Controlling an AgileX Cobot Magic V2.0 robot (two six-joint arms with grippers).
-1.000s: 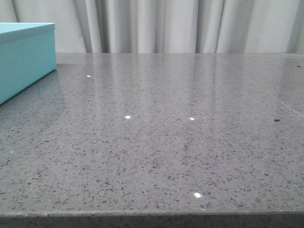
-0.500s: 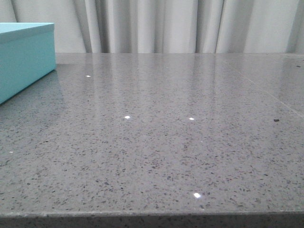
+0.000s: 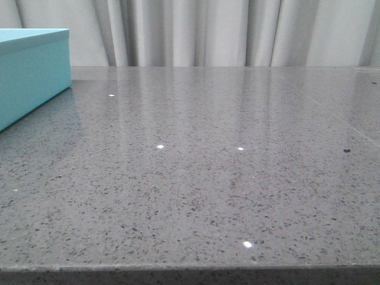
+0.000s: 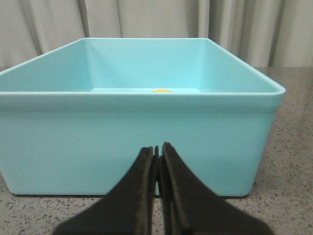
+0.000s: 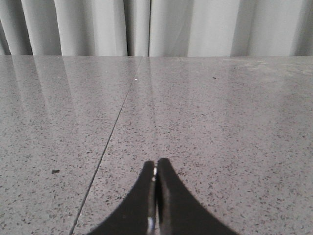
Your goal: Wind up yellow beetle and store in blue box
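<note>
The blue box (image 4: 146, 137) stands on the grey table right in front of my left gripper (image 4: 157, 149), which is shut and empty, low near the box's near wall. A small sliver of the yellow beetle (image 4: 162, 91) shows just above the near rim, inside the box. In the front view a corner of the blue box (image 3: 29, 71) sits at the far left. My right gripper (image 5: 156, 164) is shut and empty over bare speckled table. Neither gripper shows in the front view.
The grey speckled table (image 3: 208, 178) runs back to pale curtains (image 3: 208, 29). A thin seam (image 5: 105, 149) crosses the table in the right wrist view. A small dark speck (image 3: 346, 151) lies at the right.
</note>
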